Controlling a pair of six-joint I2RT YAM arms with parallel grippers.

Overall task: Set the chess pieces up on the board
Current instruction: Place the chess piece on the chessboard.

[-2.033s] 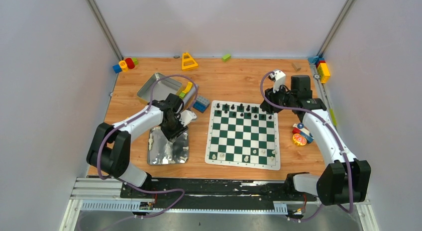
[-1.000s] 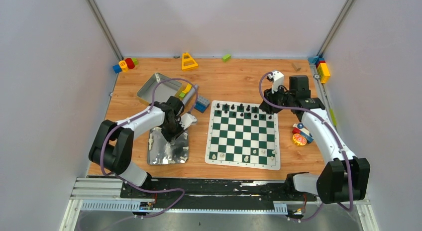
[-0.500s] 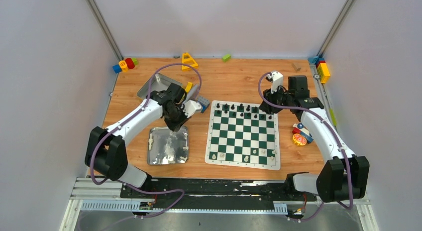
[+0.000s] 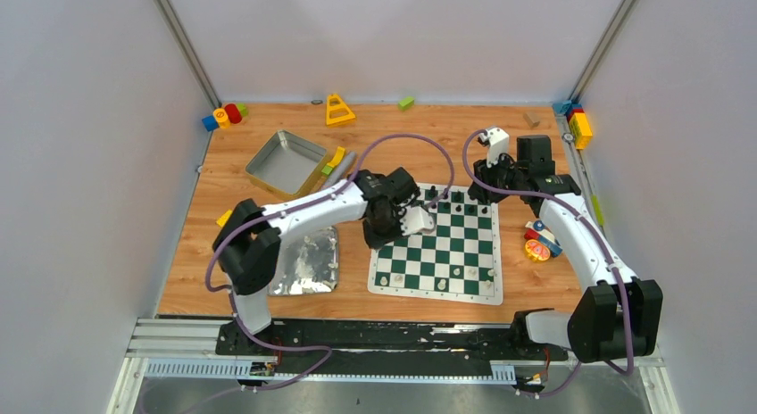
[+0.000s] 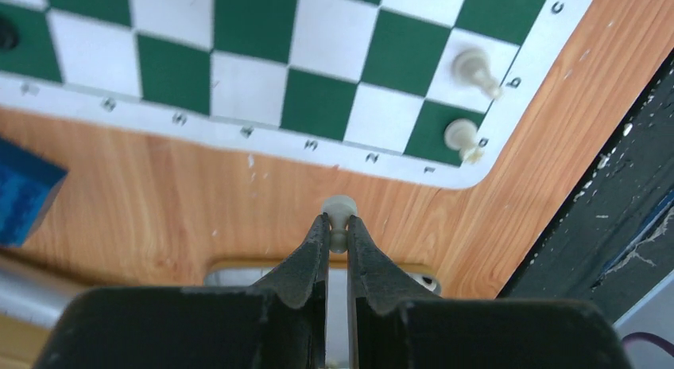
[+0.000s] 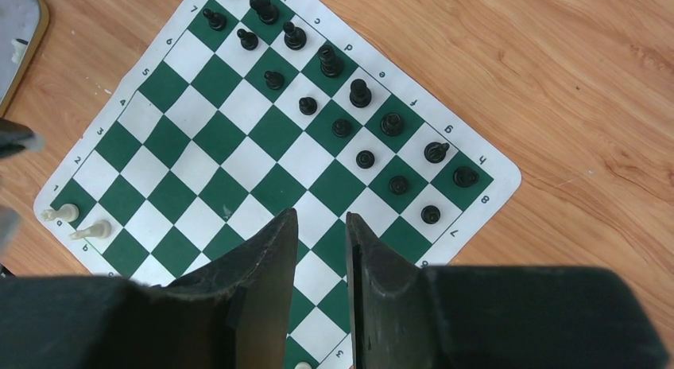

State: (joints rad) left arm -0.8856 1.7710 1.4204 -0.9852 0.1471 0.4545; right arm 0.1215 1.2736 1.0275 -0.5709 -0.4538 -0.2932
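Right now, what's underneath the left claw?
The left claw pinches a white pawn. Past its tips the wrist view shows wooden table beside the board. From above, the arm covers whatever lies directly beneath.

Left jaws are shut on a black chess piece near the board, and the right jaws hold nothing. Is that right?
Not quite. The chess piece in the left jaws is cream-white, not black, as the left wrist view shows. The rest stands: they are shut on it near the board, and the right jaws hold nothing.
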